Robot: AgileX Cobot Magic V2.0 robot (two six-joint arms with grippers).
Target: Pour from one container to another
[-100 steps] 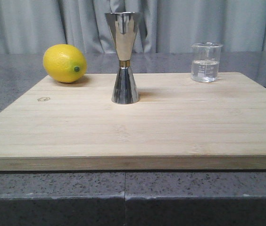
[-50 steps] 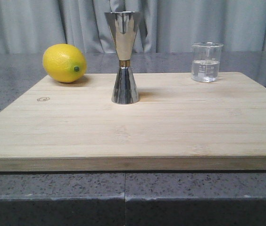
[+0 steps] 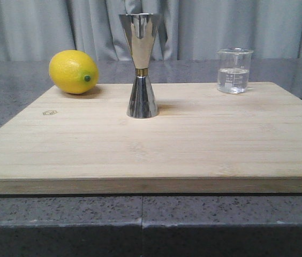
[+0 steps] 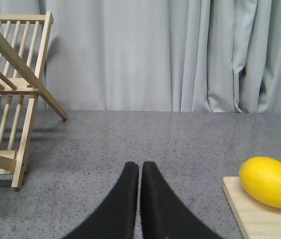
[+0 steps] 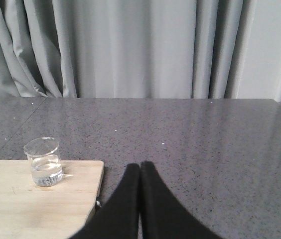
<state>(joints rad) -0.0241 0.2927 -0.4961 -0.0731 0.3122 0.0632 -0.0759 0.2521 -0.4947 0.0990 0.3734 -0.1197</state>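
The small clear glass beaker [image 3: 234, 70] with white marks stands at the back right of the wooden board [image 3: 194, 144], partly filled with clear liquid; the right wrist view shows the beaker [image 5: 44, 162] near the board's corner. The tall steel jigger [image 3: 141, 65] with a gold band stands upright mid-board. My right gripper [image 5: 140, 166] is shut and holds nothing, over the grey counter beside the board's right edge. My left gripper [image 4: 140, 165] is shut and holds nothing, over the counter left of the board. Neither gripper shows in the front view.
A yellow lemon [image 3: 73, 72] lies at the board's back left corner, and the left wrist view also catches the lemon [image 4: 270, 181]. A wooden dish rack [image 4: 12, 94] stands on the grey counter [image 3: 12, 91] further left. Grey curtains [image 3: 220, 27] hang behind.
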